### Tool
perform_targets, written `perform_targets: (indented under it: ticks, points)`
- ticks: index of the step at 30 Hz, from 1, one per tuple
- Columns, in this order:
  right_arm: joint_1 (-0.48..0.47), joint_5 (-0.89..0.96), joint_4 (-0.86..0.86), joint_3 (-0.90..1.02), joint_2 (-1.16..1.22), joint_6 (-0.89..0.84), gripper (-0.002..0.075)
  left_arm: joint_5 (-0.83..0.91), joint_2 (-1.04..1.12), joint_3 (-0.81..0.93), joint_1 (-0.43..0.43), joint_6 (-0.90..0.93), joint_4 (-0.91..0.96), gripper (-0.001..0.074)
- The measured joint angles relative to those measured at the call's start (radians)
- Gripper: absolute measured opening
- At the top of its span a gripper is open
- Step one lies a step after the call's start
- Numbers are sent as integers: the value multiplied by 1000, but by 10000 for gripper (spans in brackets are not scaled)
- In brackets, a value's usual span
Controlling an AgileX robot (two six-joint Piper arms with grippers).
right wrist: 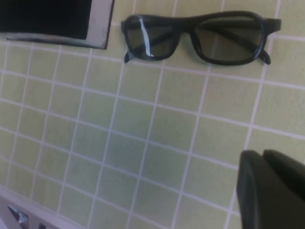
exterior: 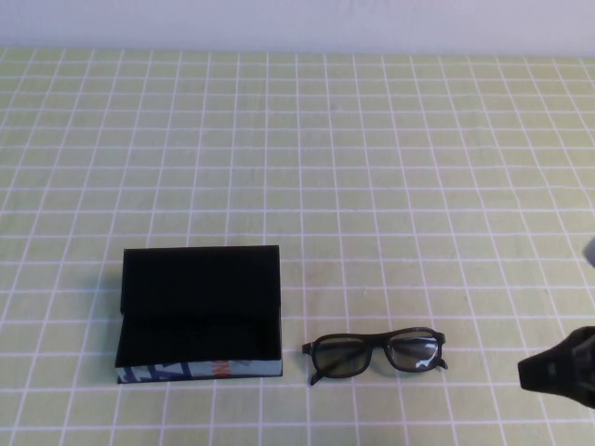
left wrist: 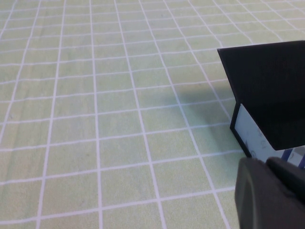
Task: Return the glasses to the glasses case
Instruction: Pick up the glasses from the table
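Looks like a staged tabletop rig to me, not a real home or office

All I get on my feed is a table under a light green tablecloth [exterior: 390, 186] with a white grid, running up to a plain pale wall [exterior: 297, 20] along the top of the frame. The only props are a glasses case [exterior: 199, 314] at lower left and glasses [exterior: 376, 353] at lower centre. Can't tell what kind of room it's in.

Green white-gridded tablecloth [exterior: 372, 186], pale wall [exterior: 297, 23] behind.
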Motion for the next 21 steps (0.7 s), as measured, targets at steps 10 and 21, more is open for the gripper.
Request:
perform_targets:
  ticks: [10, 21]
  points:
    - [372, 44, -272, -276, 318, -149, -11, 0, 0, 0, 0, 0, 0, -4]
    - [500, 167, -432, -553, 634, -516, -9, 0, 0, 0, 0, 0, 0, -4]
